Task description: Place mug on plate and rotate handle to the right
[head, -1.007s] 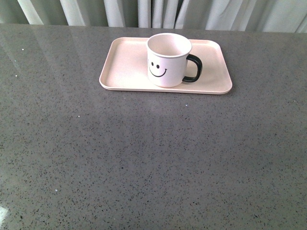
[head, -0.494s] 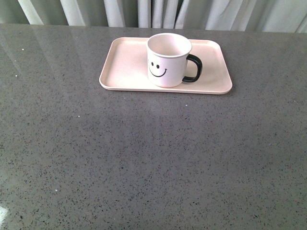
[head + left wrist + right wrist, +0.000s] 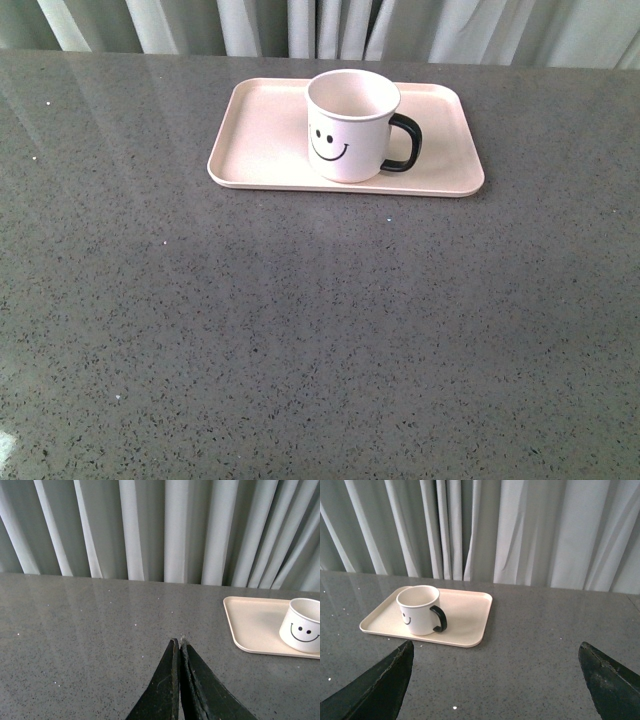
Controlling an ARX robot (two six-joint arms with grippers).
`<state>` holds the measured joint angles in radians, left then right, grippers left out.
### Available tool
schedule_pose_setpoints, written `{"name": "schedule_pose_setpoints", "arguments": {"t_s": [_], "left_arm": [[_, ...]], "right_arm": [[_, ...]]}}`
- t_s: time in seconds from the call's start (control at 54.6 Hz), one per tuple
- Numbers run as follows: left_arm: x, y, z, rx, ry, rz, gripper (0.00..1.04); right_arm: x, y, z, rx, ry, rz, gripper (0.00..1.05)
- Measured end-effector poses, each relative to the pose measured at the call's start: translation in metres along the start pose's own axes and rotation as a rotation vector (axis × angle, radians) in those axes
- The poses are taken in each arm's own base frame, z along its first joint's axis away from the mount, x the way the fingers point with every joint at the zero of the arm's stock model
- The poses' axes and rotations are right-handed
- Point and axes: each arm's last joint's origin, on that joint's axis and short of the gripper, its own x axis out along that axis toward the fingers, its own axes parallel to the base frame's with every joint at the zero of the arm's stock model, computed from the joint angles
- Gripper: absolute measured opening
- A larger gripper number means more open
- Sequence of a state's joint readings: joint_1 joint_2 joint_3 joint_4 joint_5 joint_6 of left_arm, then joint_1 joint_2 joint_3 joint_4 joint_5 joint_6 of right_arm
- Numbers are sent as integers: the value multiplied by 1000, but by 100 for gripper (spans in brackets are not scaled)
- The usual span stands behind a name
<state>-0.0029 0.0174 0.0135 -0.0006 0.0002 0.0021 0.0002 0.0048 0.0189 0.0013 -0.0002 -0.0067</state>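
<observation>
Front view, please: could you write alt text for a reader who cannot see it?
A white smiley-face mug stands upright on a pale pink plate at the far side of a grey speckled table, its black handle pointing right. Pale curtains hang behind; no arm shows.

Mug [image 3: 417, 611] upright on plate [image 3: 467, 612], R gripper [image 3: 495, 645] spread wide, well apart from both.

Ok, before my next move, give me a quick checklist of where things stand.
1. Upright mug sits on the plate: ok.
2. Black handle points right in the front view: ok.
3. Whole mug base inside the plate's rim: ok, though near the front edge.
4. Shut left hand clear of the mug: ok.
5. Open right hand empty and clear: ok.
</observation>
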Motion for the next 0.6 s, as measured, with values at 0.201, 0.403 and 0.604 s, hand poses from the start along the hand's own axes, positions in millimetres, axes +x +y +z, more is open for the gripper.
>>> {"name": "schedule_pose_setpoints", "arguments": {"t_s": [0.201,0.403,0.604], "left_arm": [[0,0,0,0,-1,0,5],[0,0,0,0,-2,0,50],[0,0,0,0,-2,0,91]], "right_arm": [[0,0,0,0,0,0,96],[0,0,0,0,0,0,96],[1,0,-1,-7,27,8,96]]}}
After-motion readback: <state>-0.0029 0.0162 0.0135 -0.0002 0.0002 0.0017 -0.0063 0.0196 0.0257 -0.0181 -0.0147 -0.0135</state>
